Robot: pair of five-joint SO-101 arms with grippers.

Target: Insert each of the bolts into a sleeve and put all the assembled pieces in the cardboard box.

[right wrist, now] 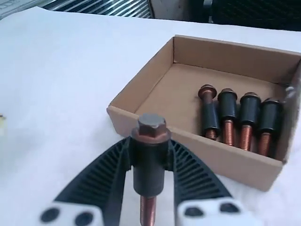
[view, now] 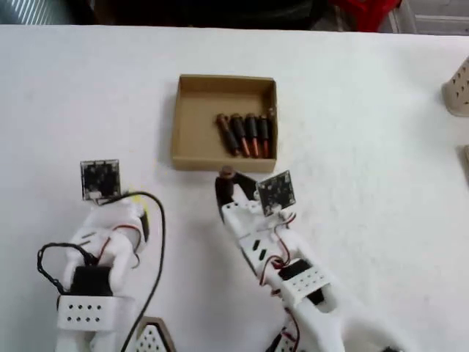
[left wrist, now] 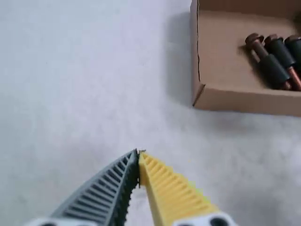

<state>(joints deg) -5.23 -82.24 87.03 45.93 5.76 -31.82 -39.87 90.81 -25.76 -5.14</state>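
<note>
Clamping a sleeved bolt (right wrist: 149,155), head toward the box, the right fingers (right wrist: 101,181) sit just short of the cardboard box (right wrist: 141,92); its front wall stands in the way. Left fingers (left wrist: 164,188) pressed together, holding nothing, over bare surface (left wrist: 70,70) left of the box. Four assembled pieces (right wrist: 235,120) lie side by side in the box's right half. Pale object (view: 458,88) at the far right edge.

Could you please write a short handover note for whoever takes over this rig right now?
Left end effector: shut, empty, over the table, apart from the cardboard box.
Right end effector: shut on a sleeved bolt, just short of the box's near wall.
Done: four assembled pieces lie in the box.
To do: place the held piece in the box.
</note>
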